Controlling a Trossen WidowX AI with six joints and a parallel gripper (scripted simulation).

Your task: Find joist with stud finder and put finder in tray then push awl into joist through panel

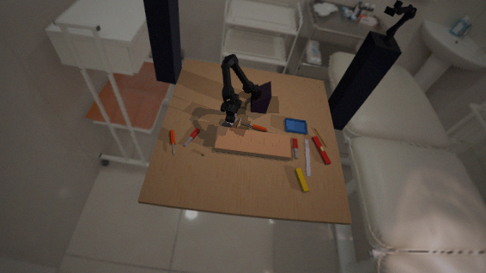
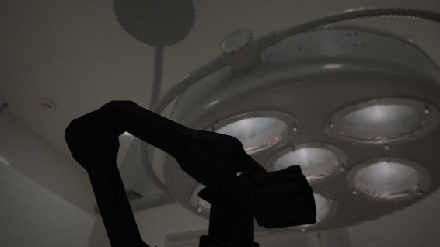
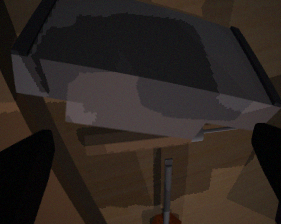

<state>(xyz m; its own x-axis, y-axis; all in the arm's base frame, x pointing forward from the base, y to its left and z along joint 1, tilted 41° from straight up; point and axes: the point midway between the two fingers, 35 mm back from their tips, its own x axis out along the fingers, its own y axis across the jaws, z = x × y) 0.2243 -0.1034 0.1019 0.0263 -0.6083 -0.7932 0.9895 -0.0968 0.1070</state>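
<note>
Lying leftmost on the pale, wood-grained counter (image 1: pixel 193 184) is a slim screwdriver (image 1: pixel 173 136) with a glossy orange handle and thin metal shaft. Next come red-handled pliers (image 1: pixel 192 136), set at a slant, and a tiny brownish piece (image 1: pixel 203 154). The jointed, matte black arm (image 1: pixel 227 81) (image 2: pixel 155 127) reaches down to its gripper (image 1: pixel 230 117) (image 3: pixel 154 131), open and holding nothing. Just by the fingers is a smooth grey, boxy block (image 1: pixel 228 123) (image 3: pixel 141 60) with dark edge strips, apparently the stud finder. An orange-handled tool (image 1: pixel 259 128) rests behind the flat, peach-toned floor panel (image 1: pixel 253 145); whether it is the awl I cannot tell. Further right are the shallow, rectangular blue tray (image 1: pixel 296 126), a red-handled tool (image 1: pixel 295 147), a yellow bar (image 1: pixel 302 180), a flat grey strip (image 1: pixel 307 158), a thin pencil-like stick (image 1: pixel 320 136) and a chunky red bar (image 1: pixel 321 149).
</note>
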